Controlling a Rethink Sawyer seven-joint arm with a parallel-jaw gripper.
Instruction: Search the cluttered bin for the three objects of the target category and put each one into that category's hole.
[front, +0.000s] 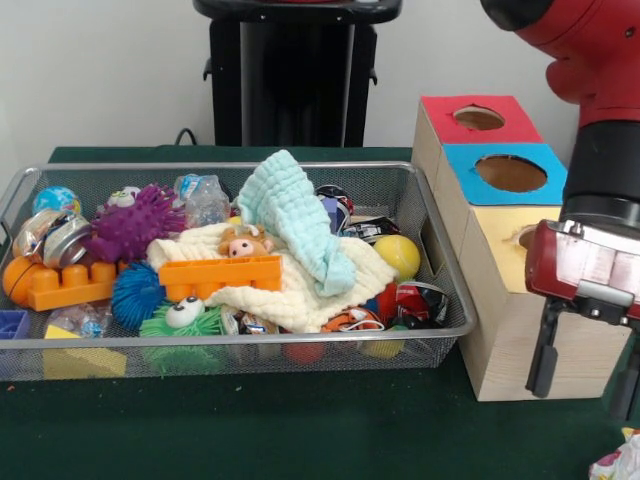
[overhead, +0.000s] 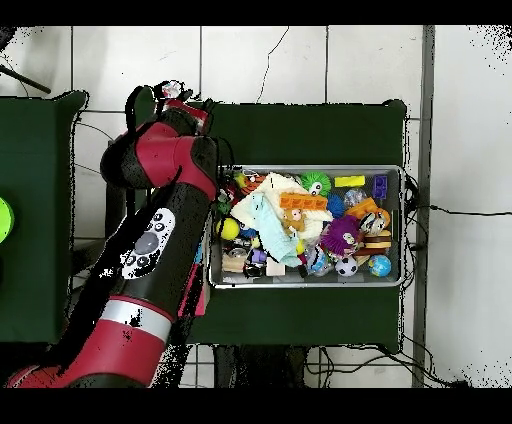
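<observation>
The wire mesh bin (front: 240, 341) fills the left and middle of the front view, packed with toys and cloths; it also shows in the overhead view (overhead: 305, 284). A white crinkly wrapper (front: 622, 463) with coloured blotches lies on the green table at the bottom right corner, outside the bin and in front of the boxes. In the overhead view this wrapper (overhead: 172, 90) lies just beyond the arm's end. My gripper (front: 583, 400) hangs open and empty above it, in front of the wooden box. Shiny crinkly wrappers (front: 55, 238) (front: 203, 197) lie in the bin's far left part.
Three boxes with round holes stand right of the bin: a red-topped box (front: 478, 118), a blue-topped box (front: 510, 172) and a yellow-topped box (front: 505, 232). Pale cloths (front: 295, 215), an orange brick (front: 220, 275), a purple spiky ball (front: 135, 225) and a yellow ball (front: 398, 255) crowd the bin.
</observation>
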